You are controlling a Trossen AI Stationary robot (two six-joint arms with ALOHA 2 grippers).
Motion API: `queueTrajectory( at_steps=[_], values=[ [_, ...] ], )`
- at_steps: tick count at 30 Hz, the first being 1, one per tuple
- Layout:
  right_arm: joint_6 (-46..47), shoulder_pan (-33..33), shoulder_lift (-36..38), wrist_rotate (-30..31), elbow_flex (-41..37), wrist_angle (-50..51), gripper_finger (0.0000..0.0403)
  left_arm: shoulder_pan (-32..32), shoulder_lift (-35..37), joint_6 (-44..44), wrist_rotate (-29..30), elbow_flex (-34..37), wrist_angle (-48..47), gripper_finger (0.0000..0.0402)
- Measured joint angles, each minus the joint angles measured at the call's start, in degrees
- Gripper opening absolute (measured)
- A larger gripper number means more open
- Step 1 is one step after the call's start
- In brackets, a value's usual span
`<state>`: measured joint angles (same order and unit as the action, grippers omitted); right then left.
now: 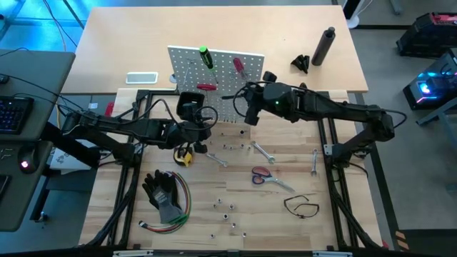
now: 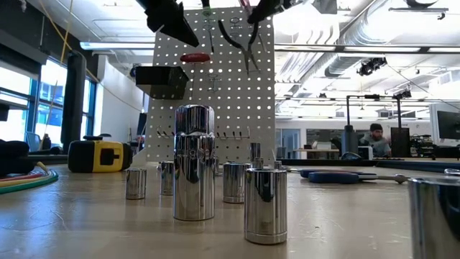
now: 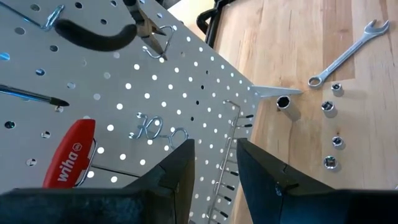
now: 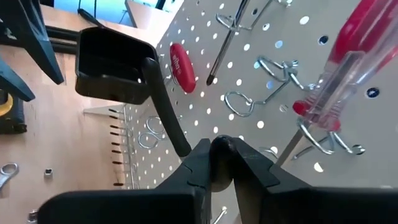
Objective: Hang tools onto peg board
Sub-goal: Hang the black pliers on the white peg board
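Note:
The white peg board (image 1: 214, 75) stands upright at the table's middle, with a black bin (image 4: 112, 68) on its front. On it hang a green screwdriver (image 1: 206, 57), a red screwdriver (image 4: 339, 68) and a red-handled tool (image 3: 68, 155). My right gripper (image 4: 217, 163) is up against the board's front, shut on black-handled pliers (image 2: 244, 47). The pliers' jaws (image 3: 146, 28) lie by a wire hook. My left gripper (image 3: 214, 168) hovers open before the board's lower left part, with nothing between its fingers. My right gripper pinches the pliers between its two fingers where a black handle (image 4: 186, 144) runs in between them. The fingertips hide the exact spot. The fingers come from the table's near right side, slanting a little downward. The pliers sit high on the board's face, clear of the table.
On the table before the board lie silver wrenches (image 1: 261, 151), red-handled scissors (image 1: 263, 175), a thin black loop (image 1: 300, 207), several small sockets (image 1: 227, 207), a yellow tape measure (image 1: 184, 155) and black gloves with coloured wires (image 1: 164, 196). A black bottle (image 1: 325, 44) stands behind the board.

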<state>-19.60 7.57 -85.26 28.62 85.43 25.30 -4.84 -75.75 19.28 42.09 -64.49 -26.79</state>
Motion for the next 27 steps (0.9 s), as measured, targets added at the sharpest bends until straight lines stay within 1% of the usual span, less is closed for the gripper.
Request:
queueTrajectory(
  at_steps=[6, 18, 21, 27],
  values=[
    [1.2, 0.0, -0.5, 0.5, 0.0, 0.2, 0.0030, 0.0, 0.0, -0.2, 0.0, 0.0, -0.2, 0.0113],
    [2.0, -0.1, -0.6, 6.1, 0.0, 4.1, 0.0030, 0.0, 0.0, 0.2, 0.0, 0.0, -0.3, 0.0113],
    [3.3, 0.3, -0.6, 7.5, 0.0, 5.3, 0.0037, -0.1, 0.0, 0.1, 0.0, 0.0, -0.3, 0.0113],
    [7.5, 1.1, -0.5, 8.1, 0.0, 7.8, 0.0042, -0.1, 0.0, -0.1, 0.0, 0.0, -0.4, 0.0113]
  ],
)
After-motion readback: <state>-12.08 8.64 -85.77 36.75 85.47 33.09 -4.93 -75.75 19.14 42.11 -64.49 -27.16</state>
